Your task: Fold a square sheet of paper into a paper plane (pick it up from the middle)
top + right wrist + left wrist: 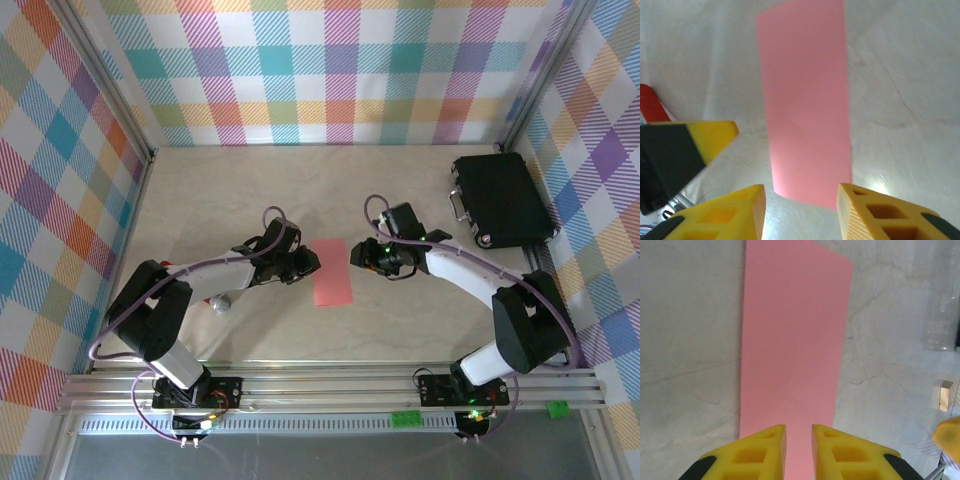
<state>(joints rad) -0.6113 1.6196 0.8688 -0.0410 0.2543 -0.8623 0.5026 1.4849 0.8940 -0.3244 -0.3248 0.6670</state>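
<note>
The salmon-pink sheet of paper point(333, 272) lies flat on the table as a long rectangle between my two grippers. A paper plane is out of view. My left gripper point(312, 262) sits at the sheet's left edge. In the left wrist view its yellow fingers point(770, 440) stand a narrow gap apart over the paper point(792, 340), gripping nothing. My right gripper point(356, 255) is at the sheet's upper right edge. In the right wrist view this gripper point(800, 189) is open wide, and the paper's near end point(805, 100) lies between its tips.
A black case point(500, 200) lies at the back right near the wall. A small red object point(650, 102) sits on the table left of the paper. A small wooden block point(946, 395) lies on the pale tabletop point(250, 190).
</note>
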